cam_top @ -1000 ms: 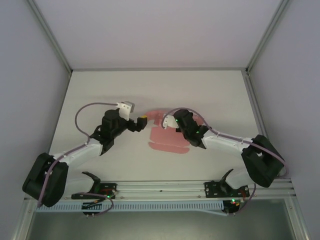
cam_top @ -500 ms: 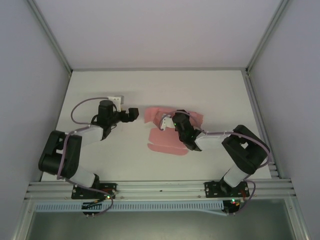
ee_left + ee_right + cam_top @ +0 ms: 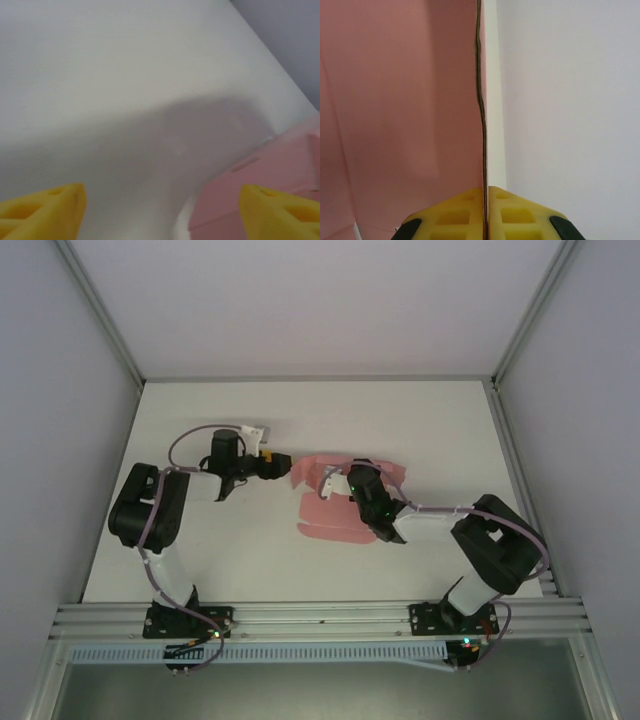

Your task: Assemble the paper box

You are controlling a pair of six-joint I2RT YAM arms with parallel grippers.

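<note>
I see the paper box [image 3: 332, 522] partly folded up on the white table [image 3: 200, 420], a thin pink sheet with flaps. My right gripper [image 3: 338, 484] sits over the far half of the paper box. From the right wrist camera, its two yellow fingers [image 3: 455, 215] are pressed together with a thin edge of the pink card [image 3: 400, 100] pinched between them, so that flap stands up on its edge. My left gripper [image 3: 281, 465] is just beside the far left corner of the paper box and points at it. From the left wrist camera, its yellow fingers [image 3: 45, 207] stand wide apart with nothing between them. One finger is low in front of the pink card [image 3: 260, 172], and I cannot tell if it touches.
</note>
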